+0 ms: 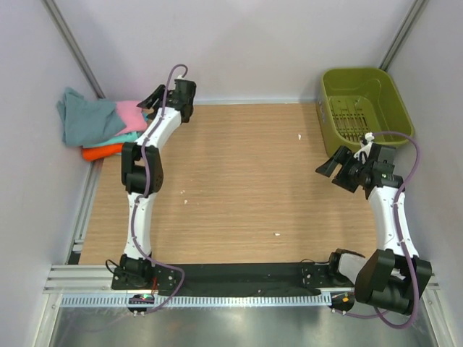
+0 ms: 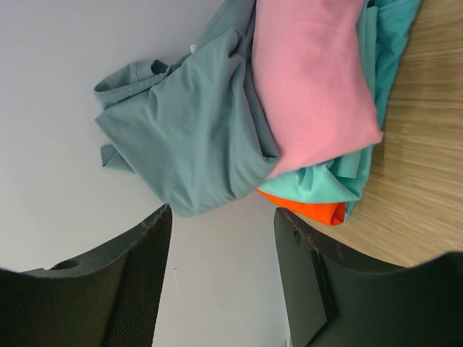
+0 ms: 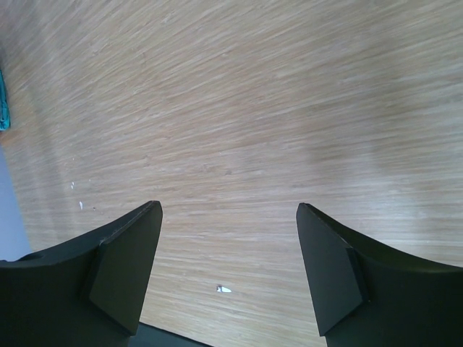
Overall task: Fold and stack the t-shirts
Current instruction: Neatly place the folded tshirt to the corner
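Observation:
A pile of t-shirts lies at the table's far left corner: a slate blue-grey one (image 1: 81,116) on top, hanging off the edge, then pink (image 1: 132,114), teal (image 1: 124,137) and orange (image 1: 101,152). In the left wrist view the blue-grey shirt (image 2: 188,137), pink shirt (image 2: 311,79), teal shirt (image 2: 354,173) and orange shirt (image 2: 311,210) show close ahead. My left gripper (image 1: 153,97) (image 2: 221,238) is open and empty, just right of the pile. My right gripper (image 1: 331,165) (image 3: 228,253) is open and empty above bare table.
An olive-green plastic basket (image 1: 365,101) stands at the far right corner, just behind my right arm. The wooden table (image 1: 246,181) is bounded by grey walls at the back and sides. A black strip and metal rail run along the near edge.

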Controlling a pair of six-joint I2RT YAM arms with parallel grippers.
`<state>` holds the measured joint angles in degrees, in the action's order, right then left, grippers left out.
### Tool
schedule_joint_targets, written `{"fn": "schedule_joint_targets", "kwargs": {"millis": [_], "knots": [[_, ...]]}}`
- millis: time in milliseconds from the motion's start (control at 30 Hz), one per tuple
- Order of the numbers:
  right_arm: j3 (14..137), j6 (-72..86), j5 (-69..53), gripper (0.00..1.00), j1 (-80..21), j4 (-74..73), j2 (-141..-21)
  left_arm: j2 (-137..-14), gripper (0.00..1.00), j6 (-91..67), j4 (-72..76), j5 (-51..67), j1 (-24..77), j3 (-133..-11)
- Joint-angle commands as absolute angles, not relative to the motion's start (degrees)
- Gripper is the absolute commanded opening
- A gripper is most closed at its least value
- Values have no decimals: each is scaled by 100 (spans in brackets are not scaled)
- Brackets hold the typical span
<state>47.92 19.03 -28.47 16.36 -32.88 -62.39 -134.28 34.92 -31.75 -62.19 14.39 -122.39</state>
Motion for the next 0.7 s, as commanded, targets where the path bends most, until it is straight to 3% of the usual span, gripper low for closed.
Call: {"fn": "schedule_joint_targets", "kwargs": {"millis": [0,367,667], "knots": [[5133,1723,-2865,81,1679,-3349,-6345,-13473,59,3428,-3138,-6513,1152,-12709],[4816,1828,-2830,81,1889,-3173,-6433,-13596,56,3480,-3103,-6241,387,-12621],[5238,1767,-2786,81,1969,-3085,-6882,-13816,56,3674,-2804,-6161,369,-12507]]}}
